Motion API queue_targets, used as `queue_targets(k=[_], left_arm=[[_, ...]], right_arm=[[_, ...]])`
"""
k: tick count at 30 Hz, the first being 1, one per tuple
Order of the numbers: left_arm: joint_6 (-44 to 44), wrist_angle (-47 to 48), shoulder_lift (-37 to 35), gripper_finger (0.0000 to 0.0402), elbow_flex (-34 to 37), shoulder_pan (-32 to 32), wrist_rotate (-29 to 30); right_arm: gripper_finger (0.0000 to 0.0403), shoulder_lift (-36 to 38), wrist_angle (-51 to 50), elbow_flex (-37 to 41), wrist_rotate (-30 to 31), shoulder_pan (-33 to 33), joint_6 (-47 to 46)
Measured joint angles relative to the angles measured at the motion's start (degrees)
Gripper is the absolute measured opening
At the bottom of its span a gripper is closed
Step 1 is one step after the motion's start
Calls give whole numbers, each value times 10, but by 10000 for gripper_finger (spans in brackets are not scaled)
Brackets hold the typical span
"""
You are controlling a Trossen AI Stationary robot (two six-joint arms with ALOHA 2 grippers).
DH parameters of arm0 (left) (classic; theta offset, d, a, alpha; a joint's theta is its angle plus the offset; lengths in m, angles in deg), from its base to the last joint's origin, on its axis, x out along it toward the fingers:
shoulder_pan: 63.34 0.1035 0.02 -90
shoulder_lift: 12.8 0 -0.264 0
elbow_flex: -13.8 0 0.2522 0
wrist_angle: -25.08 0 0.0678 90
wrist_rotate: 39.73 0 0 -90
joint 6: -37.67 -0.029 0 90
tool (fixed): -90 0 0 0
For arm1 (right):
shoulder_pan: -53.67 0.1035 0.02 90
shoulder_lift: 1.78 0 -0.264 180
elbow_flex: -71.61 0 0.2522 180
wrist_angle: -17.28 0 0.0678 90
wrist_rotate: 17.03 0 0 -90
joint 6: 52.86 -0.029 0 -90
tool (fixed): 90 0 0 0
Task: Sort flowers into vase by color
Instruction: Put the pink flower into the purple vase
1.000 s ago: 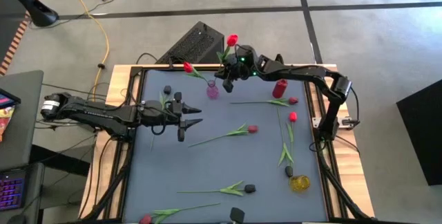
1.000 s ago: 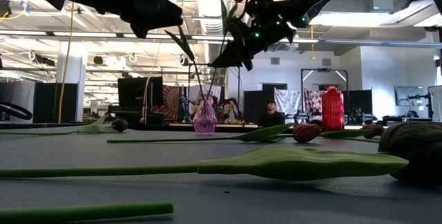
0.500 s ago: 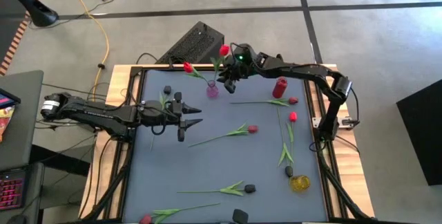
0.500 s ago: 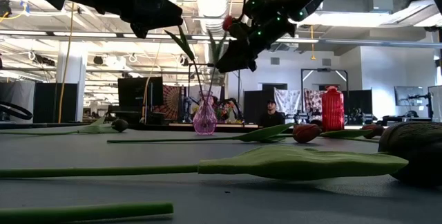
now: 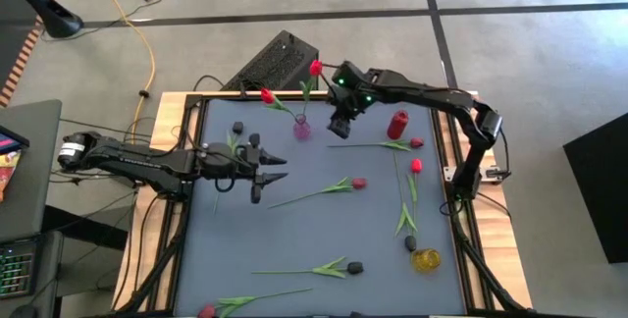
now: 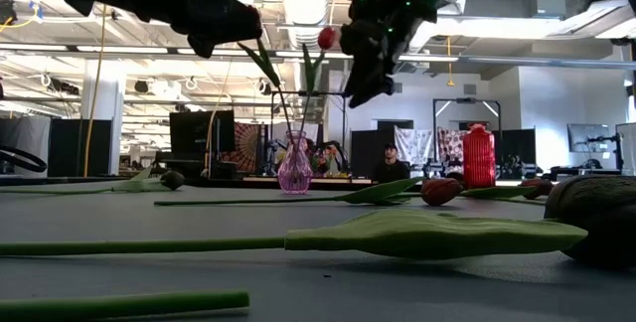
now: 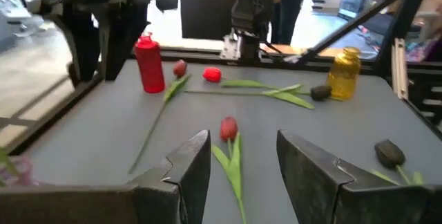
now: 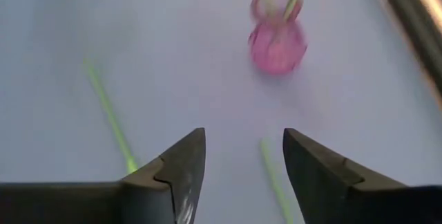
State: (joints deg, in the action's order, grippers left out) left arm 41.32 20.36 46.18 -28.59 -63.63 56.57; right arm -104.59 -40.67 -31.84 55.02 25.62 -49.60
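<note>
A small pink vase (image 5: 301, 130) stands near the table's far edge with two red tulips in it, their stems stuck into its mouth; their heads (image 5: 266, 94) (image 5: 315, 67) lean outward. In the low view the vase (image 6: 295, 173) shows with one red head (image 6: 327, 37) above it. My right gripper (image 5: 340, 127) hovers open just right of the vase; its wrist view shows the vase (image 8: 277, 41) ahead of the gripper (image 8: 242, 162). My left gripper (image 5: 270, 168) hovers open over the table's left middle, and a maroon-headed tulip (image 7: 228, 128) lies ahead of the gripper (image 7: 242, 162).
A red vase (image 5: 397, 124) stands right of the right gripper and a yellow vase (image 5: 425, 259) near the right edge. Several tulips lie flat: a maroon one (image 5: 359, 183) mid-table, one by the red vase (image 5: 417, 142), a red one (image 5: 416, 165), black ones (image 5: 354, 268) (image 5: 237, 128).
My right gripper carried a red tulip left and down over the pink vase, set its stem into the mouth and let go, then drew back toward the table's right and near side. The tulip now stands in the vase, leaning toward the far edge.
</note>
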Motion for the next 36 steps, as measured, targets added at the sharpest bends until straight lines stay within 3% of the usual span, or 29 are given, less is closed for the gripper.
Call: queue_targets(k=[6,10,16,24,27,32,36], left_arm=[[1,10,0,155,0,-4,0],[5,11,0,155,0,-4,0],[14,12,0,155,0,-4,2],[13,4,5,155,0,-4,28],[16,-25,35,155,0,-12,-6],[-2,-160,142,155,-16,-21,-63],[-51,-164,222,155,-76,-14,-72]], right_arm=[[203,33,-107,0,1,31,-7],[193,80,-122,23,3,65,-30],[177,213,-63,145,40,134,-81],[168,382,-10,320,151,274,-213],[168,421,-3,366,188,318,-258],[168,446,-3,399,233,360,-309],[168,449,-38,404,260,370,-371]])
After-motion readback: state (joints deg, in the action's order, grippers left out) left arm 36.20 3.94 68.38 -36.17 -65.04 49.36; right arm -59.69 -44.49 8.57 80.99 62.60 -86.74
